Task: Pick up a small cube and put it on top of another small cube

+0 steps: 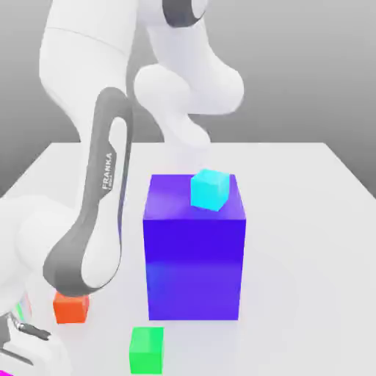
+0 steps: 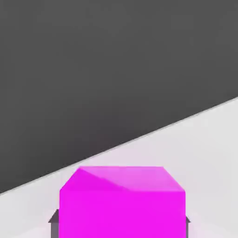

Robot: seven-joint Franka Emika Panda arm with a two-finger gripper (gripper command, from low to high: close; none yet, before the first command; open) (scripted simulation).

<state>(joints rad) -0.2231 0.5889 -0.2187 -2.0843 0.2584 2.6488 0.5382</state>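
pink cube (image 2: 122, 204): sits right in front of the hand camera, between the fingers; dark finger tips peek out at both lower sides; counter surface beneath and behind it
fingers (image 2: 54, 224): closed in on the pink cube, pressed against its two side faces; looks like a grip, cube not yet lifted off the counter as far as I can judge
arm (image 1: 99, 220): bent low at the exterior view's left, hand down near the counter edge
orange cube (image 1: 71, 307): on the counter, just beside the lowered arm; likely stacking target
green cube (image 1: 146, 350): on the counter, near the front, apart from the orange one; other possible target
big blue block (image 1: 194, 246): middle of the counter, tall; light blue cube (image 1: 210, 189) on top of it
counter (image 1: 316, 220): white, flat
step: grasp made; lift and carry comes next, judged
risk 1: grip sits low or off-centre; cube could twist or slip on lift
risk 2: orange cube close to the arm; a swing could knock it away
risk 3: carry too low; could clip the big blue block
risk 4: release off-centre on target; cube tips off
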